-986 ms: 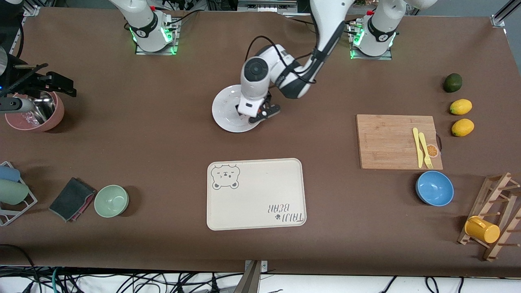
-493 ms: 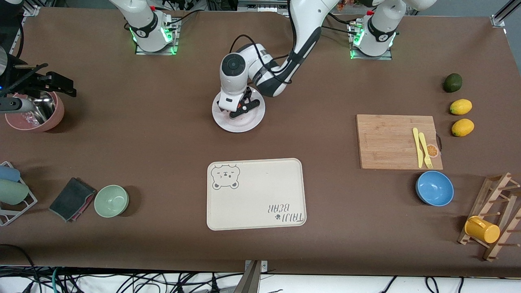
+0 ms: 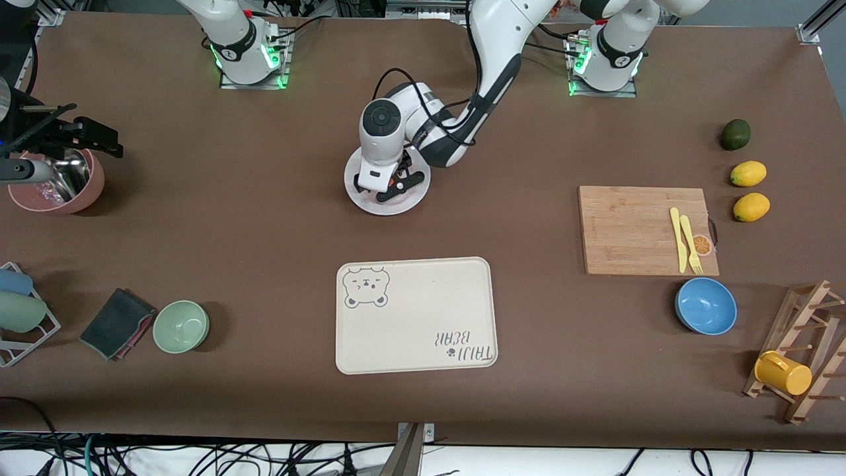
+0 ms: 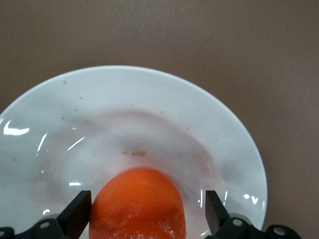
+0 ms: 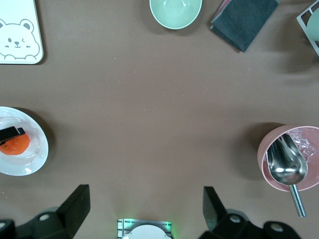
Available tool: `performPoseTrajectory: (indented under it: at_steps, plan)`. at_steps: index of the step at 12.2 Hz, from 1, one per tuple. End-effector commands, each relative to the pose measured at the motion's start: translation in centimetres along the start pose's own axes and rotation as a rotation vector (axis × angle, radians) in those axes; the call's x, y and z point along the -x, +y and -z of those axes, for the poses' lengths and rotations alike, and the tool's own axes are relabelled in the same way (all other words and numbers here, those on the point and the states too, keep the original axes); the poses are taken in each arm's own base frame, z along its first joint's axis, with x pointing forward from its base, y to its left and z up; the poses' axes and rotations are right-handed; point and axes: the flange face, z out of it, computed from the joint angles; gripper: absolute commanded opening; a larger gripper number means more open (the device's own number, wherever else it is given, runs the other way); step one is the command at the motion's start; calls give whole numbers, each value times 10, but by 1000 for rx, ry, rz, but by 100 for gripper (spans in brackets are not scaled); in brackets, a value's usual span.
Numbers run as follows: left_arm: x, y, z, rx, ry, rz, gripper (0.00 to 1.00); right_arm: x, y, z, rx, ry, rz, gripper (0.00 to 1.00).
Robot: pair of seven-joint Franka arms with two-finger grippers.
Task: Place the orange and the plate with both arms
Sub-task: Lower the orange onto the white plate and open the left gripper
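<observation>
From the front, the left gripper (image 3: 386,188) is low over the white plate (image 3: 360,198), which lies on the brown table (image 3: 264,231) between the two arm bases and farther from the front camera than the bear tray (image 3: 416,316). The arm's wrist hides the plate's middle, so the orange cannot be seen from here. The right arm waits high over its end of the table, and its gripper is in this view. A pink bowl (image 3: 89,185) with a metal scoop sits toward that end.

In the left wrist view, the left gripper (image 4: 148,214) has its fingers (image 4: 77,216) spread, one on each side of the orange (image 4: 138,204). A gap shows between the orange and one finger, while the other looks just beside it; whether it touches cannot be told. The orange rests on the plate (image 4: 199,114), in its shallow middle.

In the right wrist view, the right gripper (image 5: 144,209) hangs with fingers (image 5: 75,204) spread wide over bare table, holding nothing. Off from it lies the plate (image 5: 35,154) with the orange (image 5: 15,144) on it, a dark finger of the left gripper against the fruit. The pink bowl (image 5: 266,164) with its scoop (image 5: 286,169) stands well apart.
</observation>
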Motion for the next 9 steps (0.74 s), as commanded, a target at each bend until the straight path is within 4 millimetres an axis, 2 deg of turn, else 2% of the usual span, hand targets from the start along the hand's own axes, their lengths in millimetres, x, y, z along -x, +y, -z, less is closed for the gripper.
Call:
performPoseTrajectory:
  at_steps: [1, 3, 5, 7, 8, 9]
  plan:
    - [-12, -3, 34, -42, -21, 24, 100, 1, 2, 6, -8, 4, 14, 100]
    - [-65, -13, 67, -83, -37, 83, 100, 2, 4, 6, -9, 4, 14, 100]
    - [-134, -35, 99, -116, -69, 68, 100, 1, 5, 6, -7, 5, -3, 100]
    - [-212, -72, 121, -174, -122, 47, 100, -4, 9, -1, -12, -7, -7, 100]
    - [-250, -92, 132, -183, -146, 29, 100, -10, 10, -12, -13, -26, -10, 100]
    - [-289, -116, 147, -177, -166, 12, 100, -11, 5, -14, -8, -36, -3, 100]
